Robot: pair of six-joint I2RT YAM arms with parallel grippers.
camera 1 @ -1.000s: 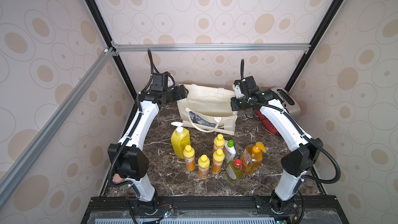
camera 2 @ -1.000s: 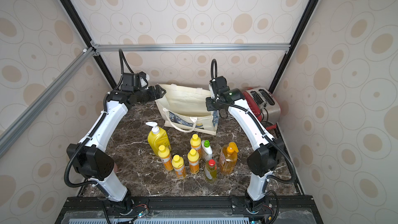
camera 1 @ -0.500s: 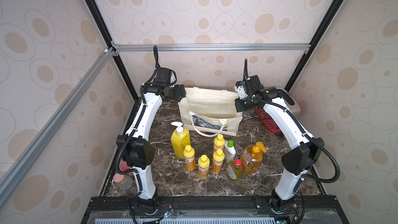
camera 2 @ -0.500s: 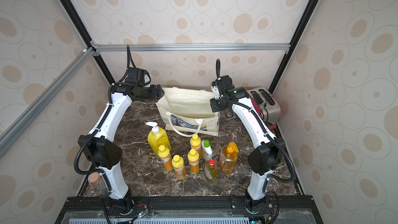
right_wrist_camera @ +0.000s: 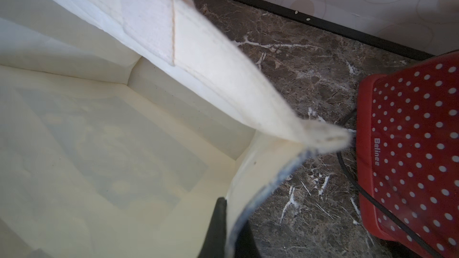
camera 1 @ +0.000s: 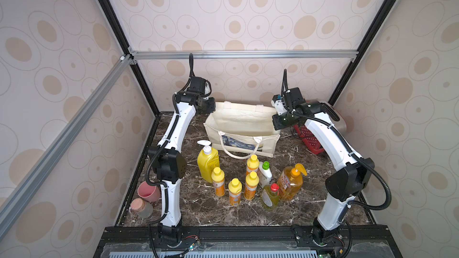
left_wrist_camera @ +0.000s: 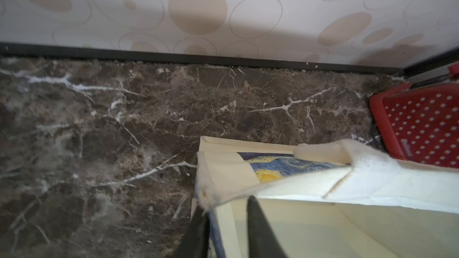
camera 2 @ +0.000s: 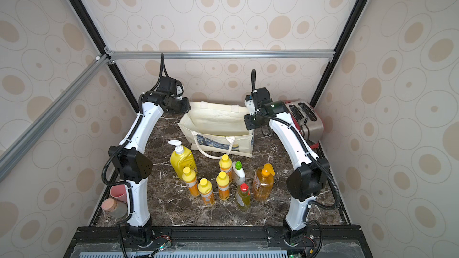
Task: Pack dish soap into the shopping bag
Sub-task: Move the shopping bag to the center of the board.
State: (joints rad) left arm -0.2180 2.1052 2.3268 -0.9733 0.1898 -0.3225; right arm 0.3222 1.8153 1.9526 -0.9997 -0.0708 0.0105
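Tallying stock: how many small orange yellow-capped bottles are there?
4 orange bottles in front of the bag: one beside the yellow pump bottle, one nearest the front, two beside the white bottle.

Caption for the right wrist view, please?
Right claw pinches the rim of the empty bag near a corner; red dotted toaster beside it.

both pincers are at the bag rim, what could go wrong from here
The right pincer pinches only thin rim fabric of the shopping bag; it could slip and let the mouth sag.
The left pincer straddles a corner; an uneven pull might tip the bag onto the yellow pump bottle standing in front.
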